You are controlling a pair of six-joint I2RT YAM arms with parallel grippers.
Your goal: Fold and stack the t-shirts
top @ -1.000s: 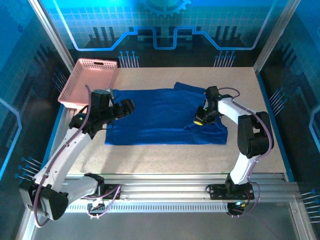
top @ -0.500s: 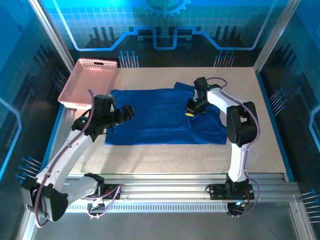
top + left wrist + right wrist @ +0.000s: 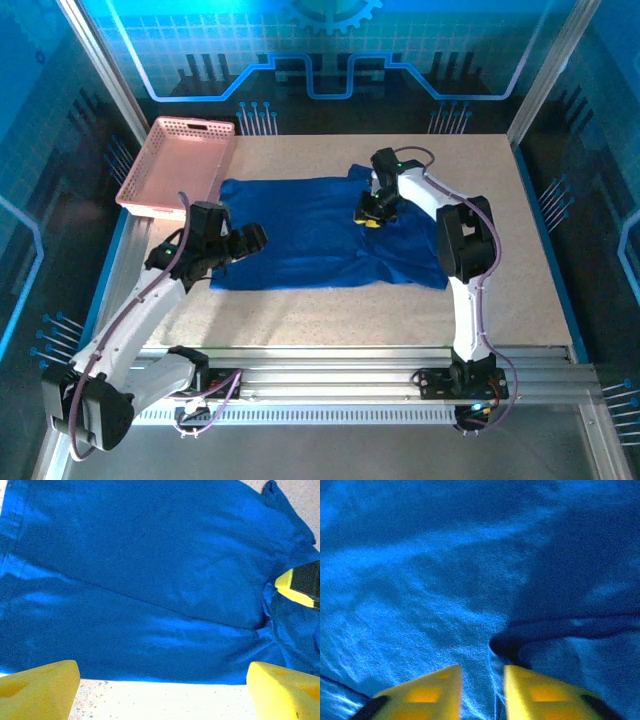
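Observation:
One royal-blue t-shirt lies spread on the table, its right side pulled over into a fold. My right gripper rests on that fold, near the collar end. In the right wrist view its yellow fingers stand a little apart, the right gripper open, with a ridge of the t-shirt lying between them. My left gripper hovers at the shirt's near left edge. It is wide open in the left wrist view, the left gripper over bare table just short of the t-shirt hem. The right gripper's finger shows there too.
A pink lattice basket stands at the table's far left corner, just beyond the shirt. Frame posts and blue walls bound the table on the far, left and right sides. Bare tabletop lies in front of the shirt and to its right.
My right gripper has travelled up and to the left across the shirt, carrying the right side over, and its jaws have parted. My left arm has drawn slightly back towards the near edge.

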